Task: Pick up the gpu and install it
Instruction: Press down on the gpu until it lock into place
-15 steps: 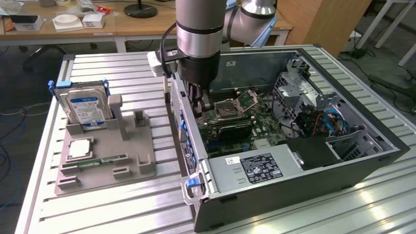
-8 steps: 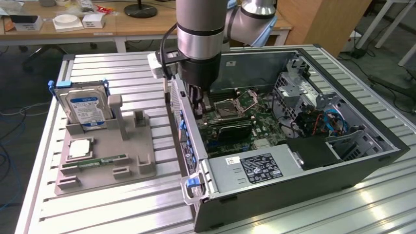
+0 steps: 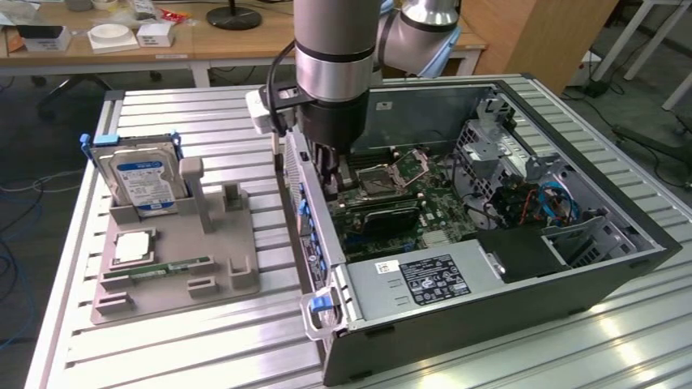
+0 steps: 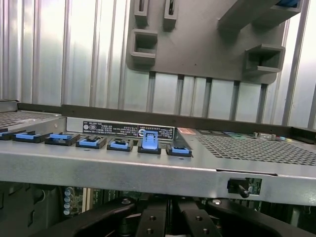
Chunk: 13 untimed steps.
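Grey cylindrical arm (image 3: 337,36), silver joint; black cable; black screwed gripper (image 4: 165,219) links.

The robot arm (image 3: 337,49) is pointed straight down, with its wrist bent over from behind. The gripper (image 3: 330,166) is held low at the arm's tip, and its black fingers (image 4: 150,219) are pressed tightly together.

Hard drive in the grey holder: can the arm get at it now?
Probably yes. The hard drive stands upright in the grey holder, nothing above it. The arm reaches down into the computer case, so it would need to lift clear of the case wall first.
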Each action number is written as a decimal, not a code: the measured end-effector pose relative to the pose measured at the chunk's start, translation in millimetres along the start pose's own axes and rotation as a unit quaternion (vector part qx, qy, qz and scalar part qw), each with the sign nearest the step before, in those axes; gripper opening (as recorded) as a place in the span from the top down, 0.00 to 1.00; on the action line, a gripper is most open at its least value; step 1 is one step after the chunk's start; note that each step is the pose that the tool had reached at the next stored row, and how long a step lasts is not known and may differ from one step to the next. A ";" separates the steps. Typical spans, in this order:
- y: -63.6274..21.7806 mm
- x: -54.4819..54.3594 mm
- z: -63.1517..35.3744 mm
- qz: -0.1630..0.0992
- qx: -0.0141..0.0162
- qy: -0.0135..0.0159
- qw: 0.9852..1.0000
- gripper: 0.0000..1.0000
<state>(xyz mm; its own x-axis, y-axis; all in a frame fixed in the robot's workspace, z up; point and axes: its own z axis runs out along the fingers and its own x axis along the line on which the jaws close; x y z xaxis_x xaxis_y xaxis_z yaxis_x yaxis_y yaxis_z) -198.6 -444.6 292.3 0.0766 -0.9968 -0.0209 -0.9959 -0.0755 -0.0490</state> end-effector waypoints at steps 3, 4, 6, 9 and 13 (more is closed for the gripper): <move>0.0 0.2 1.8 0.000 0.000 0.000 1.000 0.90; -0.4 0.3 2.8 0.000 0.000 0.000 1.000 0.90; -1.2 0.3 4.2 0.000 0.000 0.000 1.000 0.90; -2.0 0.4 4.9 0.000 0.000 0.000 1.000 0.90; -5.7 0.7 5.4 0.000 -0.001 0.000 1.000 0.90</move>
<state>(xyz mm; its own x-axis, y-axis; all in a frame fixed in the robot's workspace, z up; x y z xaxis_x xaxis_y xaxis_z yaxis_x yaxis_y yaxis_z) -192.6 -444.7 287.2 0.0767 -0.9968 -0.0210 -0.9960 -0.0756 -0.0472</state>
